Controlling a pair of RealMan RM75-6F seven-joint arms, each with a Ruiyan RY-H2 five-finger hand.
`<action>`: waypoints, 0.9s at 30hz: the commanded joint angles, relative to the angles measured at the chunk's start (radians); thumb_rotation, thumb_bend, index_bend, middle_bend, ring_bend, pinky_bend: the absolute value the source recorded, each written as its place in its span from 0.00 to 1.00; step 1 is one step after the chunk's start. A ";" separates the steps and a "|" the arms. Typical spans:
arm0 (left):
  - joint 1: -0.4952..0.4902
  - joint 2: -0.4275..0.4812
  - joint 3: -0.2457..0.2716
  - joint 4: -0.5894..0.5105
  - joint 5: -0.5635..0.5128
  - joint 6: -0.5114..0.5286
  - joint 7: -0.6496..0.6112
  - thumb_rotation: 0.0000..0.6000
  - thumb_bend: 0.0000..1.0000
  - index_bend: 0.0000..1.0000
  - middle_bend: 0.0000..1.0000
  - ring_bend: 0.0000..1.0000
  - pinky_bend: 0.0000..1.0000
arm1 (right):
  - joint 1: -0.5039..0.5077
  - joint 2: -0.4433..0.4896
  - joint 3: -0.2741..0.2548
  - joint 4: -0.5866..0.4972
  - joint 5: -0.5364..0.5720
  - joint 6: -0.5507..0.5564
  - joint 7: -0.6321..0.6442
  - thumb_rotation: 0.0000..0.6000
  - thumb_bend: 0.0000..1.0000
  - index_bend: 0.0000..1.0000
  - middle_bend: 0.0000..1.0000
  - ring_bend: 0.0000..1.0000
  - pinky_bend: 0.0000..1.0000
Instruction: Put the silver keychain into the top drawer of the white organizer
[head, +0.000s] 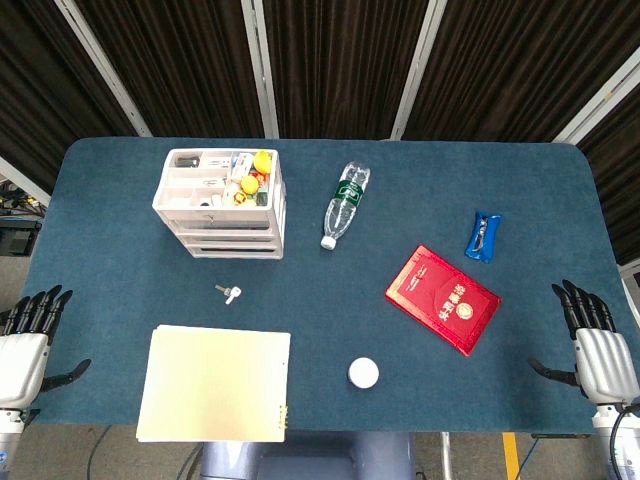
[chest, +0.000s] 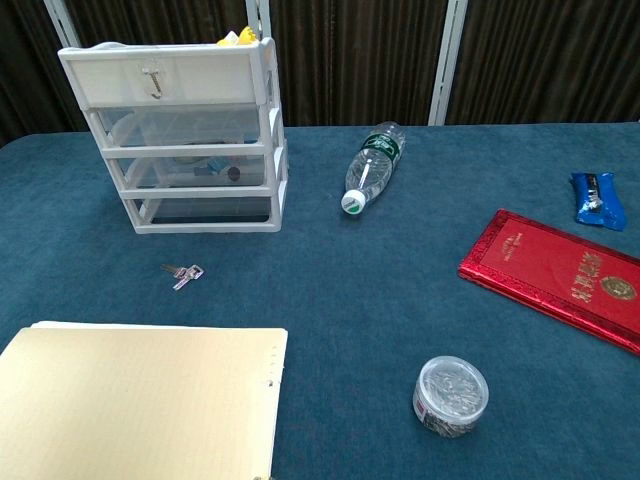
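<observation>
Your small silver keychain (head: 229, 293) lies flat on the blue-covered bench (head: 330, 300), just in front of the white plastic three-drawer organizer (head: 222, 204) and beyond the cream-coloured paper folder (head: 215, 384). Nothing touches it, so you can come at it from above, but it lies low against the cloth and will likely need a careful pinch.

Your left hand (head: 25, 345) hovers above the near left edge of the bench, holding nothing, its fingers (head: 40, 308) straight and a little apart with the thumb out to the side. Your right hand (head: 598, 350) hovers the same way above the near right edge, also empty and spread. Both are well apart from the keychain, so the reach has not begun. The left hand is the nearer of the two and looks the natural choice.

In the chest view the organizer's top drawer (chest: 165, 78) appears closed, with a small hook-like pull on its front, so you will probably have to draw it out first; small coloured things sit in the open tray on top.

The clear plastic water bottle (head: 346, 203) lying on its side, the red booklet (head: 442, 298), the blue packet (head: 484, 236) and the small round tin (head: 363, 373) all lie to the right, clear of the left hand's likely path.
</observation>
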 joint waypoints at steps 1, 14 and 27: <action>0.003 0.000 -0.004 -0.001 0.001 -0.004 0.000 0.95 0.18 0.00 0.00 0.00 0.00 | 0.000 0.001 -0.001 -0.003 0.004 -0.004 0.001 1.00 0.00 0.00 0.00 0.00 0.00; 0.005 -0.009 -0.023 0.000 0.013 -0.023 0.022 0.95 0.20 0.00 0.00 0.00 0.00 | 0.002 0.001 0.000 -0.011 0.007 -0.008 -0.001 1.00 0.00 0.00 0.00 0.00 0.00; -0.194 -0.091 -0.160 -0.006 -0.069 -0.256 0.155 0.97 0.31 0.39 0.94 0.85 0.70 | 0.001 0.005 0.005 -0.014 0.018 -0.009 0.008 1.00 0.00 0.00 0.00 0.00 0.00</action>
